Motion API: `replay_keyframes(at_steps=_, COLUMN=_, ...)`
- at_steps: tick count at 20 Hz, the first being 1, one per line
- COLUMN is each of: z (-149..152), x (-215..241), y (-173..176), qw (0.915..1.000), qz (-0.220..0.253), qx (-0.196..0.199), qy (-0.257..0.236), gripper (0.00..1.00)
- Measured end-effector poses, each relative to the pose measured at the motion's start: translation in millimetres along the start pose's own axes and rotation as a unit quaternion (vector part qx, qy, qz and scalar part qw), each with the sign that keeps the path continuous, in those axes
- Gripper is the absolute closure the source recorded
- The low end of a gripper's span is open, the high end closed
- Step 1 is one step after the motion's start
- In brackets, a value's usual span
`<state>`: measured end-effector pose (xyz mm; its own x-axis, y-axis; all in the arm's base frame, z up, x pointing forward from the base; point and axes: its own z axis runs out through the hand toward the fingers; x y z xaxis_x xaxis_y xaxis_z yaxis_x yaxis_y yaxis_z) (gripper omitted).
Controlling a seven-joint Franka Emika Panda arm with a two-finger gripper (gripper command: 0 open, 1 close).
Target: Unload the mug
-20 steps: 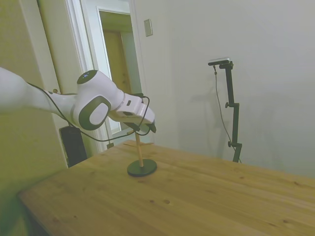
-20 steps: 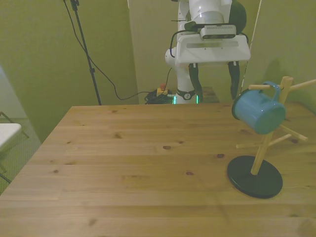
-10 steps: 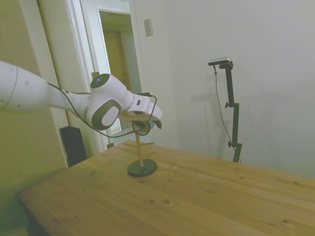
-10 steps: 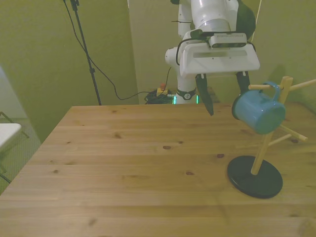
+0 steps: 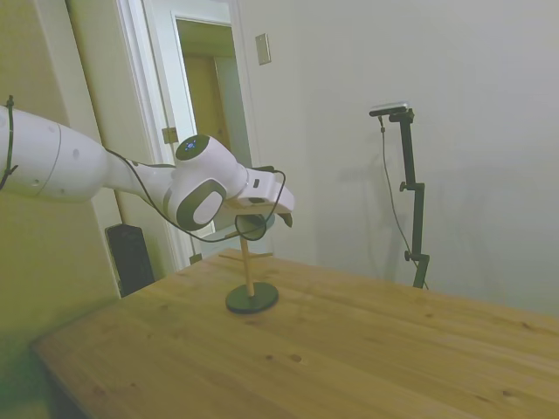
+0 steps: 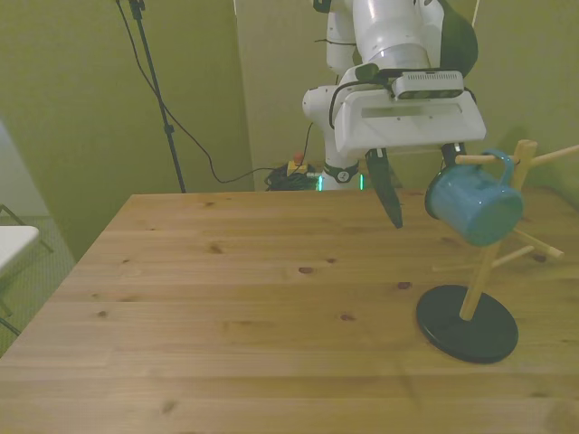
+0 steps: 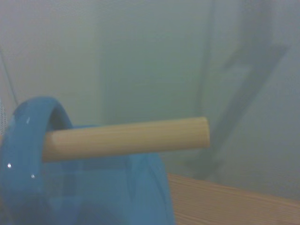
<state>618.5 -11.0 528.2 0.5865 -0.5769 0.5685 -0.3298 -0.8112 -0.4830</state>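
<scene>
The mug [image 6: 475, 206] is blue-teal and hangs tilted by its handle on a peg of a wooden mug tree [image 6: 493, 249] at the front view's right. My gripper [image 6: 425, 210] is open at the mug's height. One dark finger [image 6: 391, 192] hangs just left of the mug, apart from it, and the other is partly hidden behind the mug's top near the handle. In the wrist view the mug's handle [image 7: 26, 145] loops over the peg [image 7: 126, 138], close up. In the side view my gripper [image 5: 281, 216] is at the top of the tree and the mug is partly visible just below it.
The mug tree stands on a round black base [image 6: 467, 325], also seen in the side view [image 5: 251, 298], with several more pegs sticking out. It is near one end of the wooden table [image 6: 226, 298]. A white chair edge [image 6: 14, 244] shows at the front view's left.
My gripper has moved toward the front view's right and slightly down, from beside the tree to the mug. The mug and tree have not moved.
</scene>
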Motion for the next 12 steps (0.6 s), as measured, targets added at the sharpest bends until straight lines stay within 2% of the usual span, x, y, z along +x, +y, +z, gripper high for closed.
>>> replay_keyframes(at_steps=12, z=-1.9, x=-5.2, y=-11.5, qw=0.9997, qz=-0.016, qx=0.015, qy=-0.004, gripper=1.0)
